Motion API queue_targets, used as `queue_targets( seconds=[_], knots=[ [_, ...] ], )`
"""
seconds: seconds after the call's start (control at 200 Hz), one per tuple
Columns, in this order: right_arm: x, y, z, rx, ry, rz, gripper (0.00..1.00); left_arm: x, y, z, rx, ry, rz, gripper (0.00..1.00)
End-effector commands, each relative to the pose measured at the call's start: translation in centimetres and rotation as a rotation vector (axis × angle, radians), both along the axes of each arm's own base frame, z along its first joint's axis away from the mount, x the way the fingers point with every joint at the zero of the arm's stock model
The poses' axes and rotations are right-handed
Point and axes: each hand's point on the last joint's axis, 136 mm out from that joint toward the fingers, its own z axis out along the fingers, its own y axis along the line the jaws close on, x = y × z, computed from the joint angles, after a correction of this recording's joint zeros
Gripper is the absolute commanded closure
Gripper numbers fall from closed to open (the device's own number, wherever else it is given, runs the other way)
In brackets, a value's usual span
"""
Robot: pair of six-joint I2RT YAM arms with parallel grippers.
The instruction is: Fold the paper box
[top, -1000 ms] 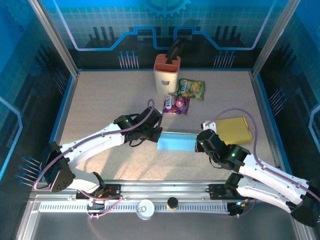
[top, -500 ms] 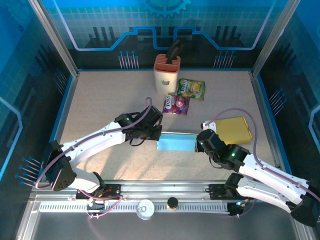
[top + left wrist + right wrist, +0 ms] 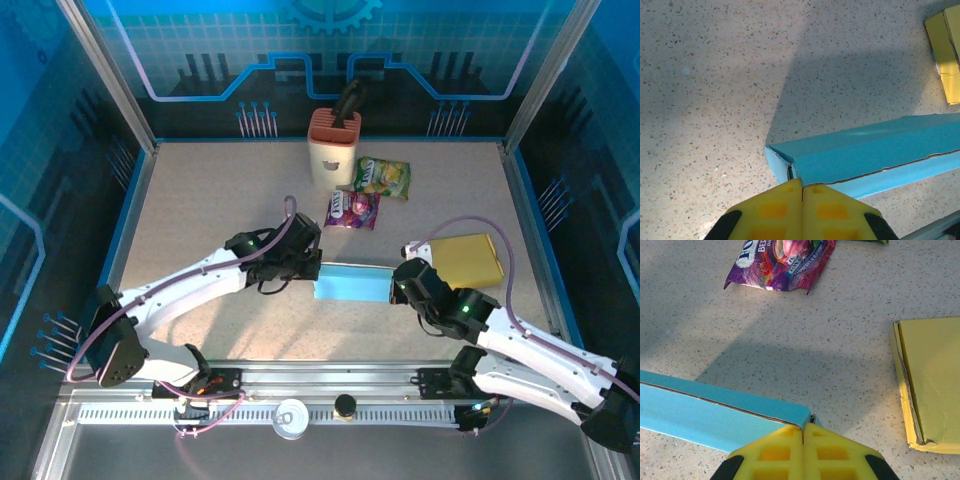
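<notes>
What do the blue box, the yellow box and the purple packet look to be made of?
Blue box: probably thin matte paperboard; a brownish raw edge shows along its seam.
Yellow box: likewise matte card, with creased, slightly frayed edges.
Purple packet: glossy printed plastic film, judging by its sheen and wrinkles.

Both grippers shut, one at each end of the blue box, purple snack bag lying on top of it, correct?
No: the purple snack bag lies on the table apart from the blue box, as the right wrist view shows. The left gripper and right gripper are shut, one at each end.
</notes>
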Motion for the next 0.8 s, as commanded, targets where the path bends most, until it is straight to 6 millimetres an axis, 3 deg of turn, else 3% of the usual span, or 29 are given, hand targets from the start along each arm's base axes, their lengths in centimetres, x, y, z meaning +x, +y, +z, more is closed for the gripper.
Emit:
queue_targets(
  seconds=[0.0, 0.795],
  knots=[
    [-0.7, 0.9, -0.4, 0.0, 0.038, 0.051, 1.0, -0.8, -0.2, -0.7, -0.036, 0.032, -0.008, 1.0],
    [-0.6, 1.1, -0.5, -0.002, 0.036, 0.057, 1.0, -1.0, 0.8, -2.5, 0.008, -0.052, -0.059, 1.0]
  ],
)
